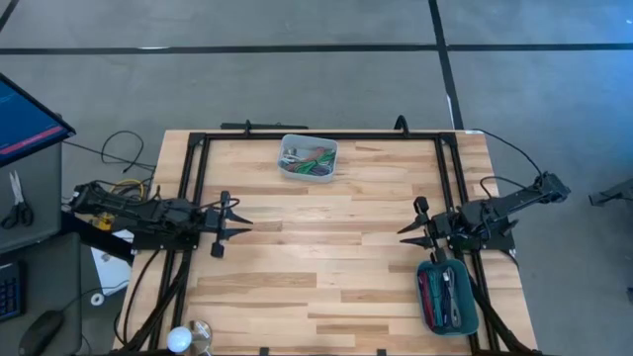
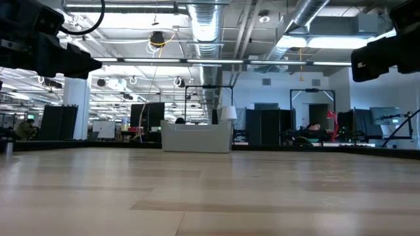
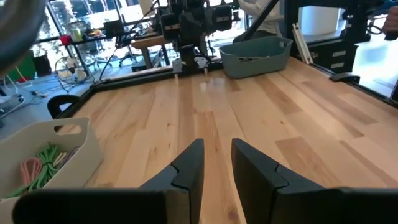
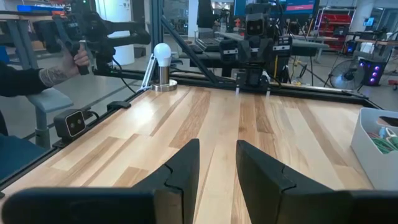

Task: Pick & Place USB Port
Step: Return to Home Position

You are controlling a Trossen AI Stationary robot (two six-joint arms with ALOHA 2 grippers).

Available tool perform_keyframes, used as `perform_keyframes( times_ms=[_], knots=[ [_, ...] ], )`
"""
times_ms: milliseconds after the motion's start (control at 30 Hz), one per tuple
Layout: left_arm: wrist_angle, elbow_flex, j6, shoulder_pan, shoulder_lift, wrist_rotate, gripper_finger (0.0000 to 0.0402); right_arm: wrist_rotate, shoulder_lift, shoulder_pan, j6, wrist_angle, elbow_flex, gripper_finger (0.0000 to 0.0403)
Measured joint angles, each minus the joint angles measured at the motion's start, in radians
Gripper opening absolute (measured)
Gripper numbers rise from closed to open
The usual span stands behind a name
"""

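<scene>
Both grippers hang empty above the table (image 1: pixel 326 277). The left gripper (image 1: pixel 237 226) is over the left side and the right gripper (image 1: pixel 409 230) over the right, each with its fingers a little apart and nothing between them. We see the load sorted. The pink and green cables (image 1: pixel 315 162) lie in the gray bin (image 1: pixel 309 139) at the far middle, and the other cables (image 1: pixel 442 297) lie in the blue bin (image 1: pixel 420 297) at the near right, just beside the right gripper.

We judge that only the retreat to rest remains. The risk lies with the right arm: a low or sideways swing could clip the blue bin's far rim and shove it or spill cables. A person's hand (image 4: pixel 76 59) shows beyond the table's near edge, so a wide sweep there would worry us too.
</scene>
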Motion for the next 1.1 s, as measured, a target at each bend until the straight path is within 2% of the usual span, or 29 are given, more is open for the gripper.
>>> perform_keyframes(
  times_ms=[200, 1100],
  knots=[
    [0.002, 0.000, -0.008, 0.000, 0.047, -0.002, 0.0082, 0.000, 0.002, 0.000, 0.045, 0.000, 0.000, 0.0098],
    [0.010, 0.000, -0.011, 0.000, 0.242, -0.002, 0.0082, 0.000, 0.002, 0.000, 0.044, 0.000, -0.001, 0.0098]
  ],
)
